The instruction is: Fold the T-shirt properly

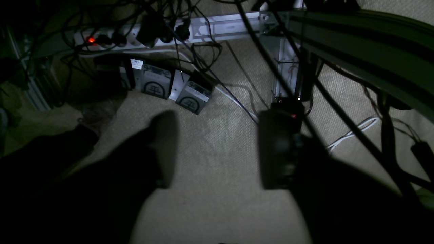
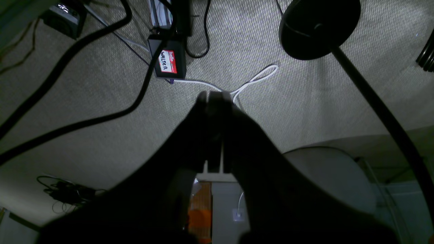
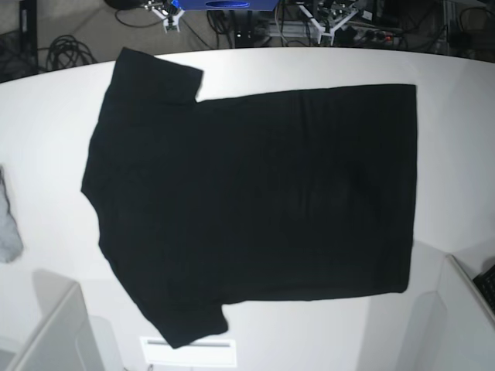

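The black T-shirt (image 3: 255, 201) lies spread flat, plain side up, on the white table (image 3: 456, 116), its sleeves toward the left. Both grippers show at the top edge of the base view. In the left wrist view my left gripper (image 1: 220, 152) hangs over carpeted floor, its two dark fingers (image 1: 166, 149) wide apart with nothing between them. In the right wrist view my right gripper (image 2: 214, 98) also points at the floor, its fingertips pressed together and holding nothing. No cloth appears in either wrist view.
A small grey cloth (image 3: 8, 224) lies at the table's left edge. Pale blocks stand at the near corners (image 3: 54, 332) (image 3: 464, 325). Below the table are cables, a power strip (image 1: 112, 39), a labelled black box (image 2: 168, 62) and a lamp base (image 2: 318, 27).
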`<state>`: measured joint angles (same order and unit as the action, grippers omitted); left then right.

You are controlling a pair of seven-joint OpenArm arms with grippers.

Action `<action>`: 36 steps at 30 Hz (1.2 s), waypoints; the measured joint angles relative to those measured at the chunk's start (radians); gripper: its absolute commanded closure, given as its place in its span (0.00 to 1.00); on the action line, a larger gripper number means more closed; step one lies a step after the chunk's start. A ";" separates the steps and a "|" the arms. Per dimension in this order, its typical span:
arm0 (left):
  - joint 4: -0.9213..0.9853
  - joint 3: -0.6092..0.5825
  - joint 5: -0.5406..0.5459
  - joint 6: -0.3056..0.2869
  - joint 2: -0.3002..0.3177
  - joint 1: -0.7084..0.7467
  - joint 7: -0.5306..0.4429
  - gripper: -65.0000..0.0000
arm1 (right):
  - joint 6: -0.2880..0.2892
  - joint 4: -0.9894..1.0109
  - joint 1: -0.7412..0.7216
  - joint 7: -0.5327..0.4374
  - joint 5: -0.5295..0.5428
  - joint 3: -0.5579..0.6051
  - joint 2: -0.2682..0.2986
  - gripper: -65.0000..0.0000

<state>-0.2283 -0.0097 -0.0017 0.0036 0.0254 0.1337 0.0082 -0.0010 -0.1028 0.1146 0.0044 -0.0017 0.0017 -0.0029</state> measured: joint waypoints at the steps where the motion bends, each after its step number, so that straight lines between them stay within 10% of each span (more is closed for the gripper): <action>1: 0.000 0.005 -0.001 0.000 0.000 0.000 0.000 0.78 | 0.000 0.000 -0.001 -0.001 0.000 0.000 0.000 1.00; 4: 0.000 0.006 -0.002 0.000 0.000 0.000 0.000 1.00 | 0.000 0.000 -0.006 -0.004 0.000 0.000 0.000 1.00; 36: 0.048 0.002 -0.005 0.000 0.000 0.014 -0.016 1.00 | 0.000 -0.003 -0.012 -0.009 0.000 0.003 0.009 1.00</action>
<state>-0.1799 -0.0082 -0.0067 0.0036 0.0257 0.1482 -0.0078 -0.0010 -0.1055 0.1024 -0.0044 -0.0013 0.0044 0.0059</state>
